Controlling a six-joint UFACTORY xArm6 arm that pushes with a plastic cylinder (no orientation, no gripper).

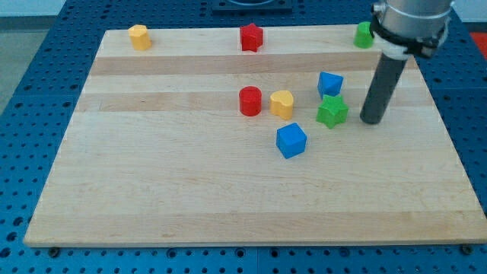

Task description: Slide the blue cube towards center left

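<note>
The blue cube (291,141) lies on the wooden board (190,198), a little right of the board's middle. My tip (370,121) rests on the board to the right of the cube and slightly above it in the view. A green star-shaped block (332,111) sits between my tip and the cube, just left of my tip. A second blue block (329,84), of irregular shape, lies just above the green star.
A red cylinder (250,101) and a yellow heart-shaped block (282,104) sit side by side up and left of the cube. Along the top edge are a yellow block (138,36), a red star-shaped block (251,36) and a green block (364,35), partly hidden by the arm.
</note>
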